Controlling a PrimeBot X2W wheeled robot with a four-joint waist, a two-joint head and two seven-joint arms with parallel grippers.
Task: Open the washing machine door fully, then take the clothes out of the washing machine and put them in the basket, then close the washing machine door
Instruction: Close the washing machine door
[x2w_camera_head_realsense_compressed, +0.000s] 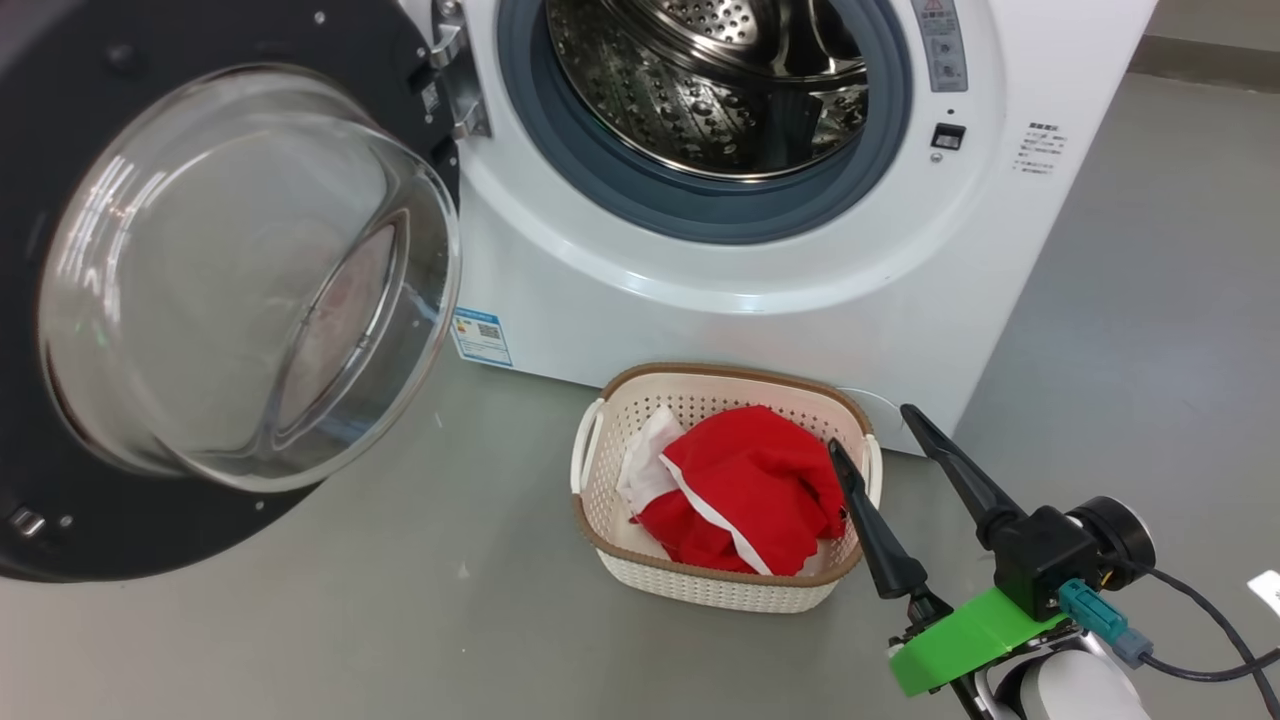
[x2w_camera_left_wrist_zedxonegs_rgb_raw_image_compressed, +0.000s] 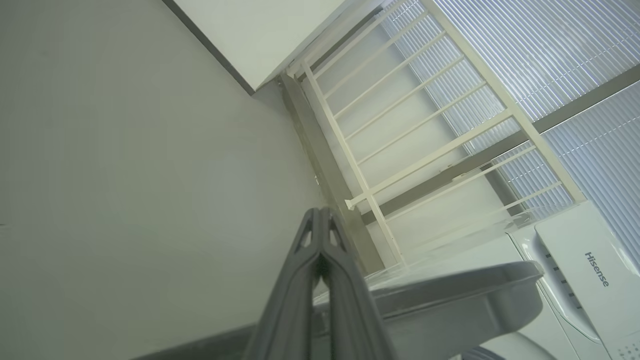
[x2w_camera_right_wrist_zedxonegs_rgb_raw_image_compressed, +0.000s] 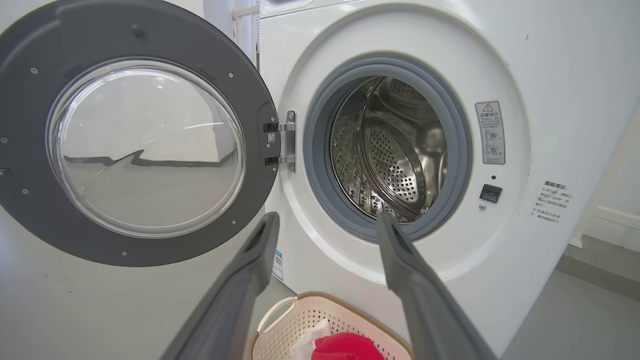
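Hanging wide open at the robot's left, the washing machine door (x2w_camera_head_realsense_compressed: 230, 290) stood well apart from the right gripper (x2w_camera_head_realsense_compressed: 868, 427), spread wide beside the basket (x2w_camera_head_realsense_compressed: 700, 372) holding the clothes (x2w_camera_head_realsense_compressed: 750, 480); the left gripper (x2w_camera_left_wrist_zedxonegs_rgb_raw_image_compressed: 320, 212), pinched shut, looked nearer its rim.

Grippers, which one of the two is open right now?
The right gripper: its two dark fingers stand spread wide apart beside the basket. The left gripper has its fingers pressed together, holding nothing.

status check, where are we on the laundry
Left gripper jaws shut, right gripper jaws open, empty. Clothes in basket, drum looks empty. Door wide open, nothing seen in its swing.
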